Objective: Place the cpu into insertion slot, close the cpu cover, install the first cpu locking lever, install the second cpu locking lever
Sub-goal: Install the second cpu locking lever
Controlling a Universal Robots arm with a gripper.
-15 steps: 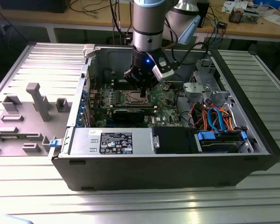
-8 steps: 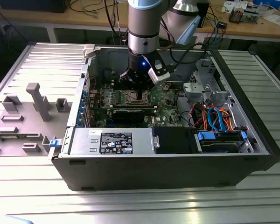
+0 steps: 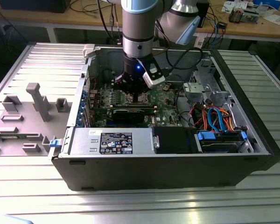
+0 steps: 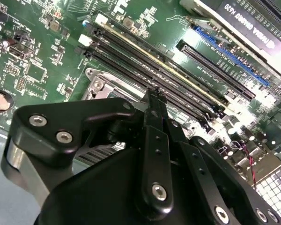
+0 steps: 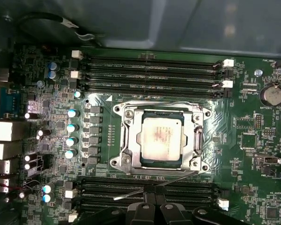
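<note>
One cpu (image 5: 161,137) sits in its socket with the cpu cover (image 5: 160,140) closed flat over it. The hand (image 5: 152,190), fingertips pressed together, touches a thin locking lever (image 5: 154,183) beside the socket's edge.

**Arm lowered into an open computer case**

An open computer case (image 3: 168,163) is seen lying on a ribbed metal desk (image 3: 130,205). The robot arm (image 3: 139,32) is lowered from above into the case, and its claw (image 3: 135,89) is placed just over the socket area of the green board (image 3: 165,100). A blue light is lit on the wrist. A labelled power supply (image 3: 109,141) is found along the near wall, with orange and blue cables (image 3: 214,116) toward the exterior view's right. Grey plastic fixtures (image 3: 37,100) are set on the desk at the exterior view's left.
</note>
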